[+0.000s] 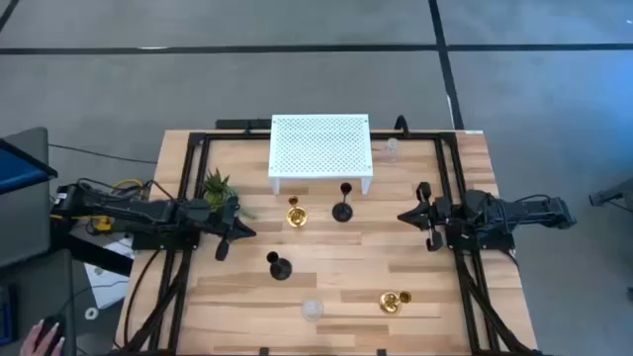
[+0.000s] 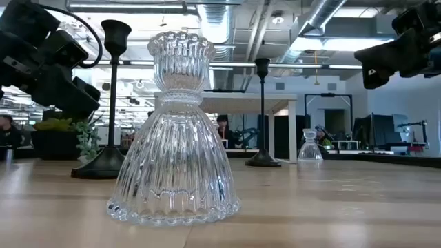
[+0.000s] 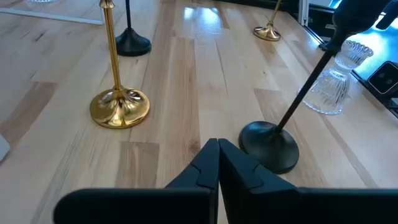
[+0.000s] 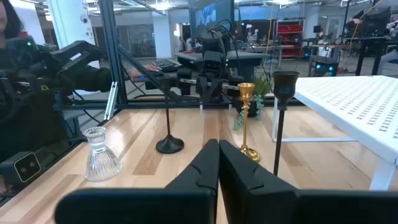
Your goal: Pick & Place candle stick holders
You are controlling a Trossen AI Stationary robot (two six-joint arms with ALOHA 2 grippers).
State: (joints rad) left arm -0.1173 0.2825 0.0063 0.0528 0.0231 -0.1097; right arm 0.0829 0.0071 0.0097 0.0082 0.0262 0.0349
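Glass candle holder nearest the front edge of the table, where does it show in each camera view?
High view: glass holder at bottom centre.
Low view: glass holder fills the centre-left, close up.
Left wrist view: at the right edge.
Right wrist view: lower left.
Shared landmark: the black holder standing next to it.

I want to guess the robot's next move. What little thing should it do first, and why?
Probably open the left end effector and ease it toward the black candle stick holder nearby. Both end effectors are shut and empty, the right end effector waits farther off, and all holders stand untouched on the table.
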